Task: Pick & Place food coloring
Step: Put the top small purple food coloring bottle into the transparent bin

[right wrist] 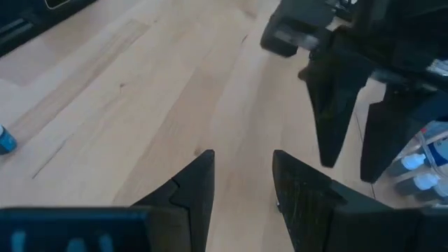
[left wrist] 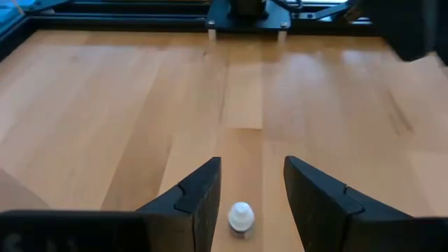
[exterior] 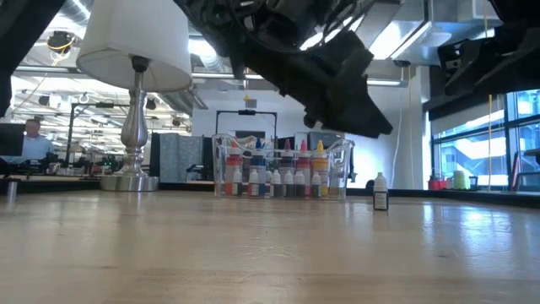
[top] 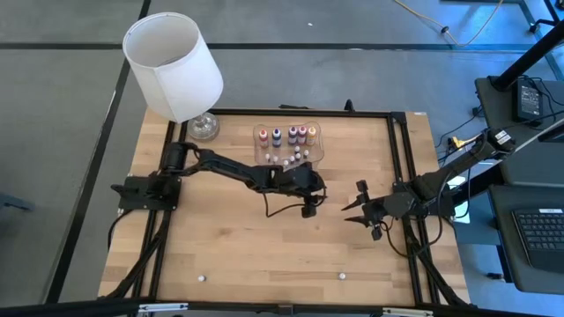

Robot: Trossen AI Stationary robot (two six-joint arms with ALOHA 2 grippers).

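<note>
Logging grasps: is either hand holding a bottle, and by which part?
Neither. The open left hand hovers short of a standing bottle without touching it; the right hand is open with nothing between its fingers.

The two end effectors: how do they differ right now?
The left end effector hangs near the middle of the table, close to the clear tray; the right end effector is farther right. The left has a small white-capped bottle on the table beyond its fingers, not gripped; the right frames only bare wood. Both are dark, two-fingered and open.
</note>
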